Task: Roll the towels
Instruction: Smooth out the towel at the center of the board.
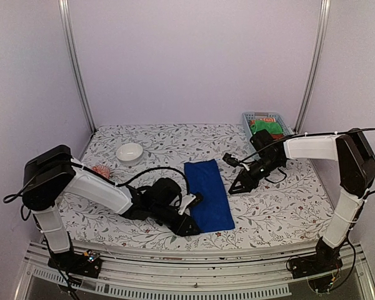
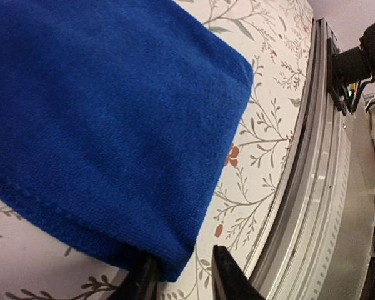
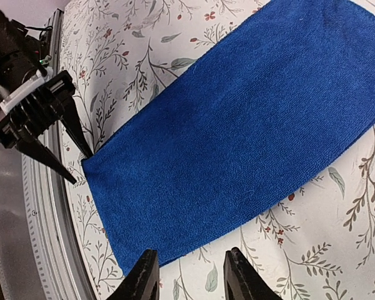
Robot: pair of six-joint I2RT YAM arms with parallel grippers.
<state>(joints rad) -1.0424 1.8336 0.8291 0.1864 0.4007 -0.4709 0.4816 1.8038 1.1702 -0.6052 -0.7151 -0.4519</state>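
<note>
Pale lilac walls (image 1: 194, 56) and two metal posts (image 1: 76, 69) enclose a table (image 1: 275, 212) covered in leafy floral print.

The blue towel (image 3: 237, 137) lies flat on the floral cloth (image 3: 337, 250), the left tool (image 3: 82, 167) at one corner.

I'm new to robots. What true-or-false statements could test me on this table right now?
The blue towel lies flat, unrolled. True.
The white bowl sits on the towel. False: it stands apart, on the flowered tablecloth.
The right gripper grips the towel. False: its jaws are open, with nothing between them.
The left gripper is at the towel's near corner. True.
The basket holds a green cloth. True.
</note>
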